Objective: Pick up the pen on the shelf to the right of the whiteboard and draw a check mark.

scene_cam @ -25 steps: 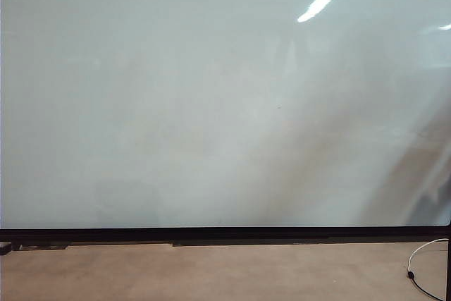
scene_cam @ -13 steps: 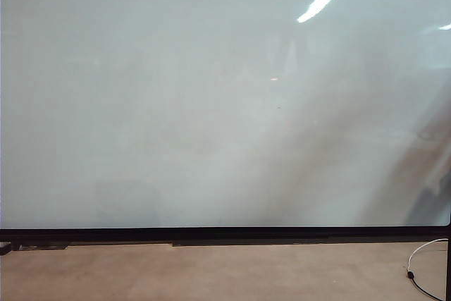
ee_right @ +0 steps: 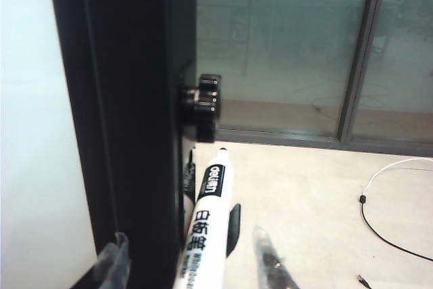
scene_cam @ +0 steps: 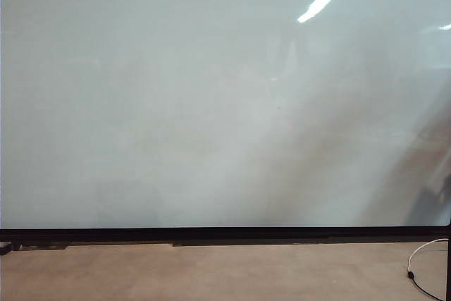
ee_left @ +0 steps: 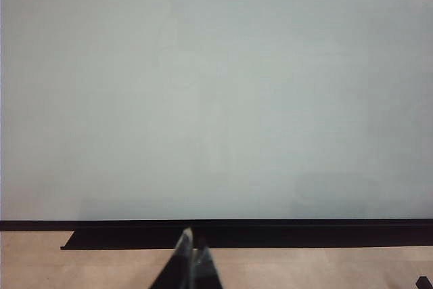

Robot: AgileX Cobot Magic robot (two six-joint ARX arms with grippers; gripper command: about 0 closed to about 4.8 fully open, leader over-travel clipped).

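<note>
The whiteboard [scene_cam: 211, 103] fills the exterior view, glossy and pale, and no arm shows there. The pen [ee_right: 208, 221], white with black lettering, stands against the board's black side frame [ee_right: 128, 133], with a black clip [ee_right: 233, 228] behind it. My right gripper [ee_right: 189, 233] is open around the pen, one finger on each side, with a gap to each. My left gripper [ee_left: 194, 248] is shut with nothing in it and hangs low in front of the whiteboard [ee_left: 216, 86]. No check mark shows on the board.
A black knob [ee_right: 199, 103] sticks out of the frame just beyond the pen. A white cable [ee_right: 379, 194] lies on the beige floor [ee_right: 304, 194], with a glass partition [ee_right: 291, 45] behind. The board's black bottom rail [scene_cam: 225, 233] runs above the floor.
In the exterior view only faint reflections near the board's right edge shift. No arm enters that view.
</note>
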